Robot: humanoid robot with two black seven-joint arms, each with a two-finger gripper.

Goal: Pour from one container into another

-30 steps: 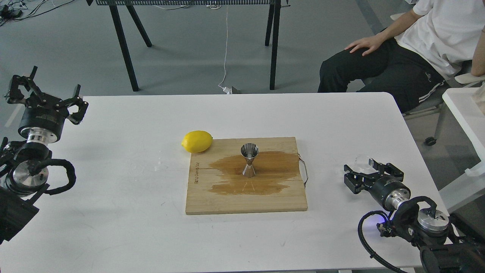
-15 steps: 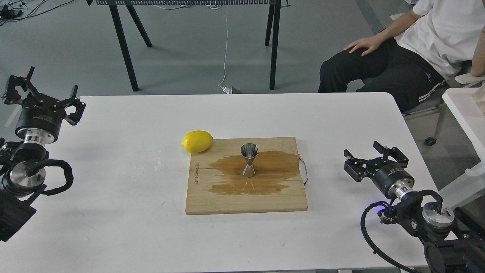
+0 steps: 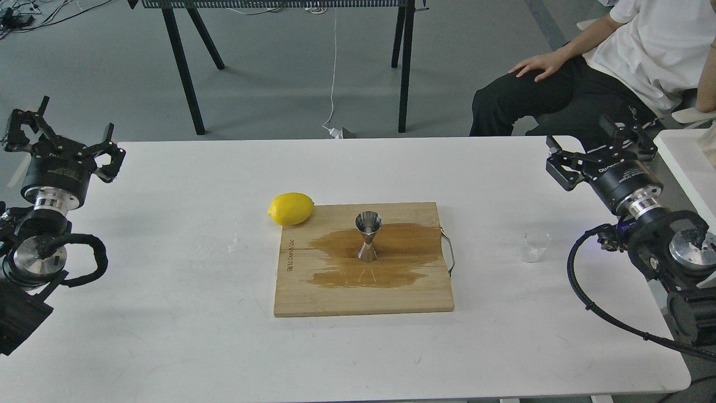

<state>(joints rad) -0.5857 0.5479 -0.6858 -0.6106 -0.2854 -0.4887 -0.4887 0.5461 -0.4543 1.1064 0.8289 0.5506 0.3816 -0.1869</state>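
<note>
A small clear glass cup (image 3: 534,245) stands upright on the white table, right of the board, with nothing gripping it. The shiny steel jigger (image 3: 368,236) stands upright in the middle of the wooden cutting board (image 3: 358,296), on a dark wet patch. My right gripper (image 3: 601,144) hovers open at the table's far right edge, well behind and right of the cup. At the far left edge my left gripper (image 3: 62,133) is raised and open, holding nothing.
A yellow lemon (image 3: 291,208) lies at the board's back left corner. The board has a metal handle (image 3: 449,252) on its right side. A seated person (image 3: 609,61) is beyond the table's right corner. A small wet spot (image 3: 238,245) marks the table left of the board.
My right gripper let go of the glass cup, leaving it on the table, then rose and drew back to the far right. The left arm barely shifted.
</note>
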